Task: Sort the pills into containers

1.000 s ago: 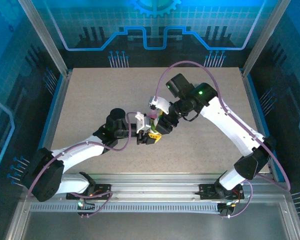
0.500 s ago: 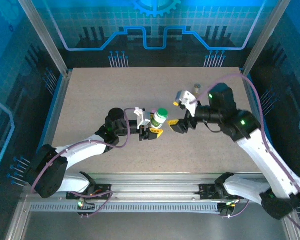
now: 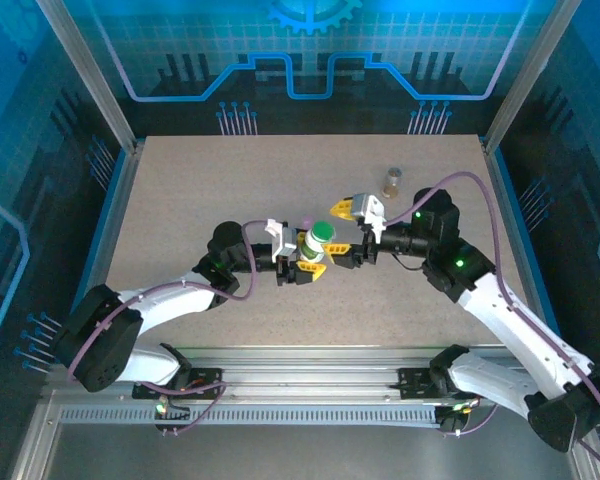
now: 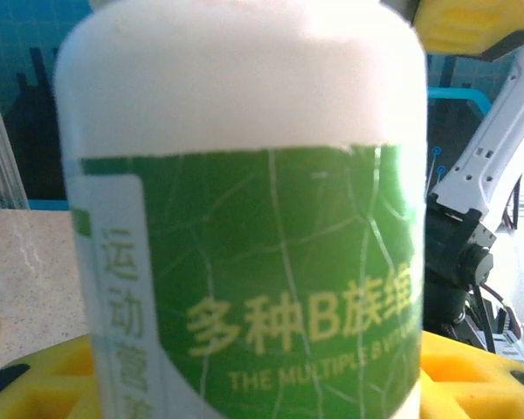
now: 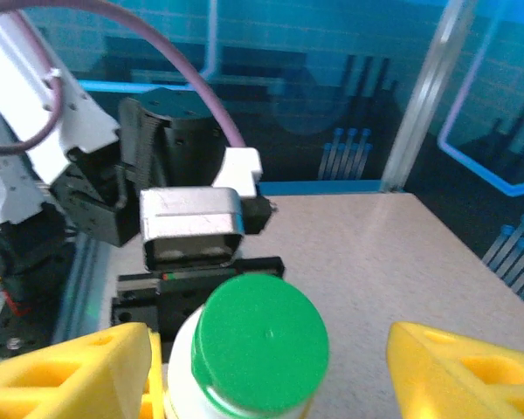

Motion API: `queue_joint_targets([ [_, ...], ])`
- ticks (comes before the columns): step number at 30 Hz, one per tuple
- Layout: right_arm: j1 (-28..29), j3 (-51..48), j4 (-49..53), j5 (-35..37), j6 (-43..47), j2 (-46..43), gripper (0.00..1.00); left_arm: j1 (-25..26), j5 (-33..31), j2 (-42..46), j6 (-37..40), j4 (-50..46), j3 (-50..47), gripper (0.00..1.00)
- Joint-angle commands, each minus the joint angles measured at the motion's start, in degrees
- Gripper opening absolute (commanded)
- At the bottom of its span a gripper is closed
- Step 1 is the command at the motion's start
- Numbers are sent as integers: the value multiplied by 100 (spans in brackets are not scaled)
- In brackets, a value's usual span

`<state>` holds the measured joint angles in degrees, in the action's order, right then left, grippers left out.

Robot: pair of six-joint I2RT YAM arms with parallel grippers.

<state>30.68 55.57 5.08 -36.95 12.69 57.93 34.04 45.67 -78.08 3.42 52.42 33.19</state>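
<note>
**Position.** The white bottle (image 3: 318, 243) is at the centre of the overhead frame, above the desk (image 3: 180, 190). Its green cap (image 5: 260, 342) points toward the right arm. A brown vial (image 3: 391, 181) stands apart on the desk in the upper right of the same frame.

**Left pincer.** The left pincer (image 3: 302, 252) pinches the bottle across its body. In the left wrist view the yellow pads (image 4: 472, 375) sit against the lower part of the green label (image 4: 271, 288).

**Right pincer.** The right pincer (image 5: 269, 362) is spread. One yellow finger (image 5: 70, 371) sits at the lower left of its wrist frame and the other at the lower right, with the cap between them. Clear space shows on the right side. Contact on the left side cannot be confirmed.

**Handling.** The bottle appears to be rigid plastic, probably light, with a creased label that may slip under twisting load. Grip the cap on its side wall, squarely across the diameter. The body grip must resist rotation. Avoid squeezing hard enough to tilt the bottle and spill its contents.
</note>
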Motion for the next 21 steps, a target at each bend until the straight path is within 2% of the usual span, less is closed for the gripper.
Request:
queue_joint_targets([
  [1,-55,401,37,-967,156,235,72,2,594,-82,266,427,-64,0],
  [5,-88,845,944,-1506,798,554,70,-18,1176,-227,212,448,55,0],
  [9,-175,1266,1823,-1662,1413,895,63,-28,1400,-321,185,598,115,0],
  [12,-195,1470,2285,-1777,1719,1056,62,-37,1485,-330,194,525,196,0],
  [21,-208,1601,2778,-1991,2203,1349,64,-84,1540,-357,300,424,231,0],
])
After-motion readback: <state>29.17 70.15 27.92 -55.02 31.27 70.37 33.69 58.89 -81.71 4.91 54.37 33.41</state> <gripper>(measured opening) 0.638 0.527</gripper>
